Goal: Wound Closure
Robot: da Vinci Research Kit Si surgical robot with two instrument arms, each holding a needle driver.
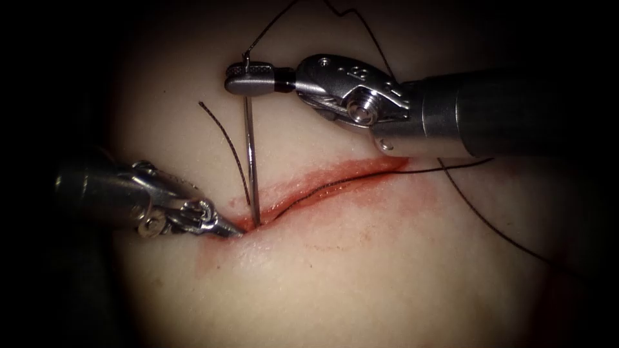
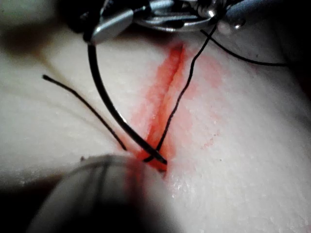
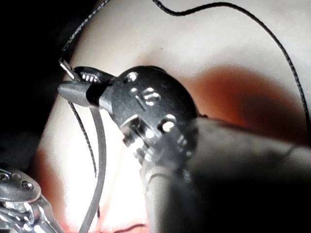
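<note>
The pale slab of pork tissue [image 1: 387,283] takes most of the endoscope view, and a long cut with red fluid along its edges [image 1: 335,183] runs across it from lower left to upper right.

The right arm's grey metal tool [image 1: 248,82] comes in from the right and stays above the cut. Its jaws are closed on the thin curved steel needle [image 1: 250,154], gripping it close to the thread end, so the long body hangs down toward the wound. The needle's point meets the tissue at the left end of the cut; it seems to enter there, but from these views it is not sure how deep it goes. Holding the needle so far back probably gives the longest reach into the edge.

The left arm's shiny metal tool [image 1: 227,229] lies low on the left, with its tip touching the tissue at the cut's left end, just beside the needle point. Its jaws look closed and seem to pinch the wound edge, likely to steady it.

The dark thread [image 1: 361,173] lies along the cut and loops away to the right. A short loose thread end [image 1: 225,138] rests on the tissue left of the needle, close to its path.
</note>
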